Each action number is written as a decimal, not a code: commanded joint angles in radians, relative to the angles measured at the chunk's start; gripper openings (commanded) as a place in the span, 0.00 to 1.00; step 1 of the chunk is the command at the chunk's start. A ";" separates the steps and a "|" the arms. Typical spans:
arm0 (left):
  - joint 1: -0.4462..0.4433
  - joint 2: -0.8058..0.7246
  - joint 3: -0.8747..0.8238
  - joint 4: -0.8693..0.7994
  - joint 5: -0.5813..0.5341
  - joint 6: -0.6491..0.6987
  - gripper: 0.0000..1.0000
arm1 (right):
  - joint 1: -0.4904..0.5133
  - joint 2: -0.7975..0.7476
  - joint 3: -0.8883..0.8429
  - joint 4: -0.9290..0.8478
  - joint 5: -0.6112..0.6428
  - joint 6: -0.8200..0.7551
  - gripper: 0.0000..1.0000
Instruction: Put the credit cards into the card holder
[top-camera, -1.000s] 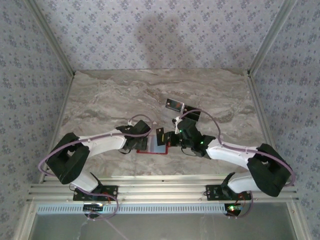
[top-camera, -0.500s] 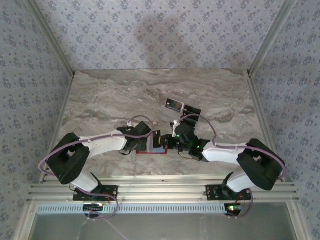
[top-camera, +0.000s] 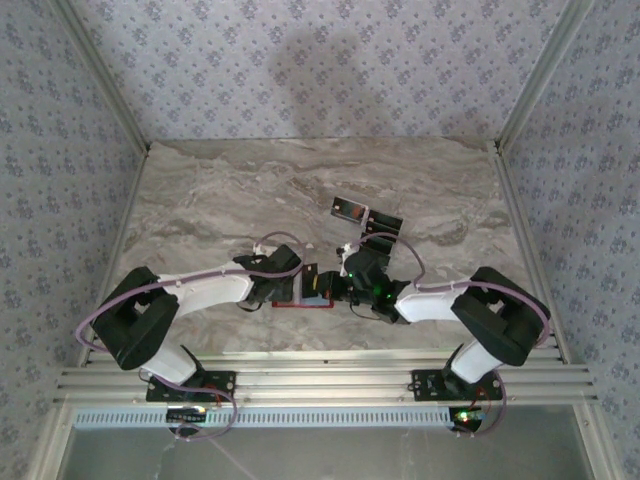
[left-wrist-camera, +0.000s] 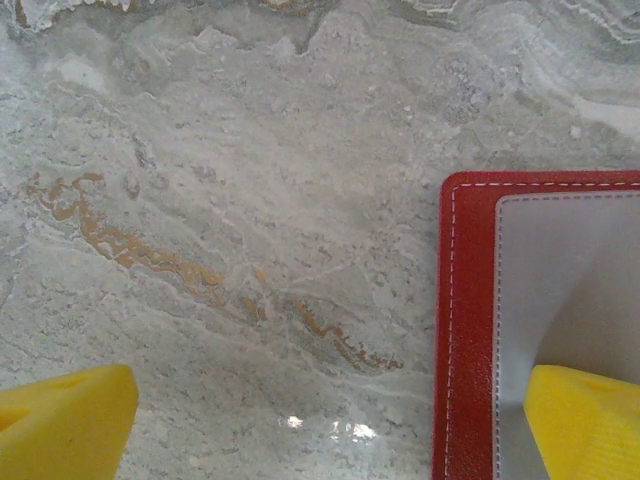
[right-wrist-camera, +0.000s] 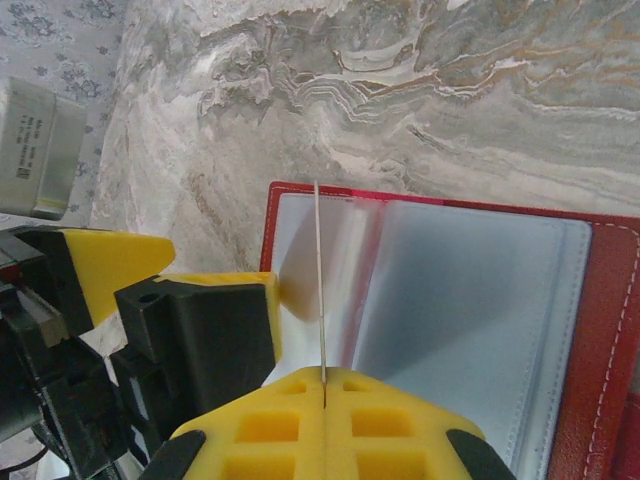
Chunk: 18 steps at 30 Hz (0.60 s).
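Grey-veined marble tabletop (top-camera: 220, 200) lies under both arms. On it, the right gripper (right-wrist-camera: 322, 385) is pressed together on one thin credit card (right-wrist-camera: 319, 280), held edge-on above the open, flat red leather-like card holder (right-wrist-camera: 605, 330). The left gripper (left-wrist-camera: 320, 420) is spread wide, one yellow finger (left-wrist-camera: 585, 420) over the holder's pale grey lining, the other over bare marble. The top view adds several more dark cards lying flat beyond the holder, one with a silvery part (top-camera: 348, 209), the others black (top-camera: 385, 222). Flower-patterned wallpaper (top-camera: 300, 60) encloses the table.
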 joint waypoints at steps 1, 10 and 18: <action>-0.006 -0.004 -0.022 -0.045 -0.018 0.000 1.00 | 0.009 0.022 -0.002 0.048 0.013 0.023 0.00; -0.006 0.000 -0.019 -0.046 -0.018 0.002 1.00 | 0.012 0.053 -0.005 0.089 0.006 0.042 0.00; -0.007 0.005 -0.019 -0.046 -0.019 0.003 1.00 | 0.016 0.085 -0.006 0.118 0.001 0.061 0.00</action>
